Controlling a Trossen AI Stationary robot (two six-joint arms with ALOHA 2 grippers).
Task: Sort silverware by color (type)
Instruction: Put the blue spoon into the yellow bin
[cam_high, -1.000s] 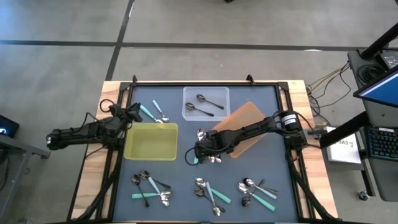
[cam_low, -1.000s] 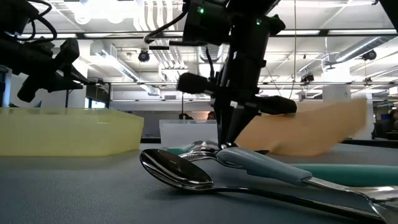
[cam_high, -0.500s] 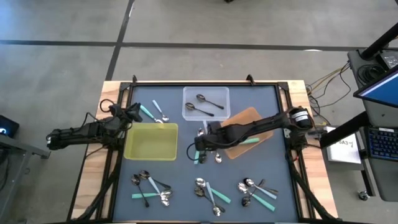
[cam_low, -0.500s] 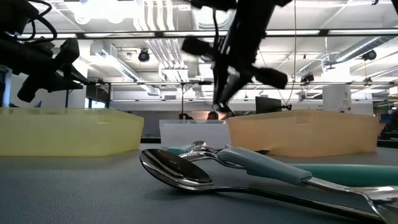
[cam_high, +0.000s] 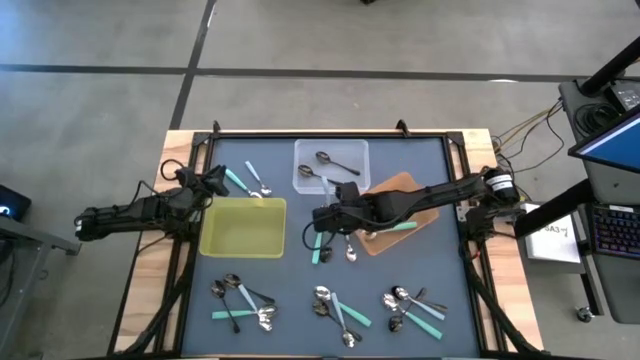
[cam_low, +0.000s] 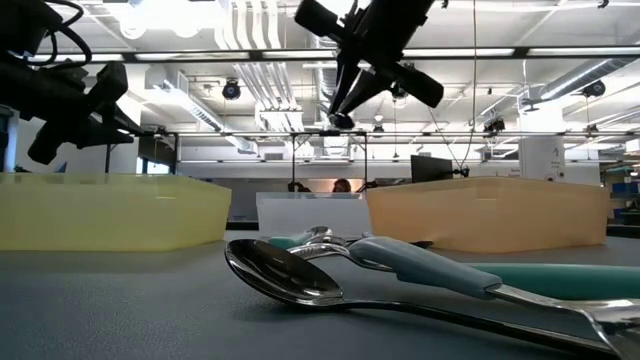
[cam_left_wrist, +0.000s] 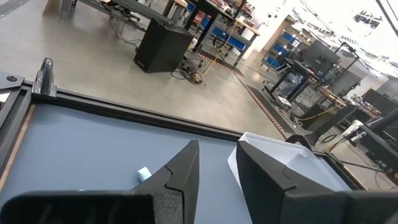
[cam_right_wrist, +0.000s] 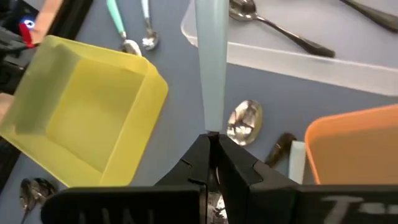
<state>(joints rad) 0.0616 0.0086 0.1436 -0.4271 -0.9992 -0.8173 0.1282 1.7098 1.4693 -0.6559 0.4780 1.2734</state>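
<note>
My right gripper (cam_high: 320, 218) hangs over the table's middle, between the yellow tray (cam_high: 243, 227) and the orange-brown tray (cam_high: 398, 200), shut on a pale-blue-handled utensil (cam_right_wrist: 210, 68). In the low view that gripper (cam_low: 340, 118) is high above the table. Below it lie a teal-handled utensil (cam_high: 318, 250) and a spoon (cam_high: 350, 250). The clear tray (cam_high: 331, 165) holds two dark spoons. My left gripper (cam_left_wrist: 214, 171) waits open by the far left, beside two utensils (cam_high: 248, 180). My right gripper pinches the narrow end of the pale-blue handle (cam_right_wrist: 211, 124) between its two fingertips. The fingers slant down from the table's right side and cross the utensil. The handle sticks out toward the table's far side, lifted clear of the table; the utensil's head is hidden behind the fingers.
Three heaps of mixed silverware lie along the near edge: left (cam_high: 240, 300), middle (cam_high: 335, 308), right (cam_high: 415, 308). A teal utensil (cam_high: 398, 227) rests inside the orange-brown tray. A black frame (cam_high: 330, 133) rings the grey mat.
My right gripper has risen from the heap beside the orange-brown tray, tipping closer to level, and has carried the pale-blue-handled utensil up clear of the table. The orange-brown tray, tilted a second ago, now sits level.
</note>
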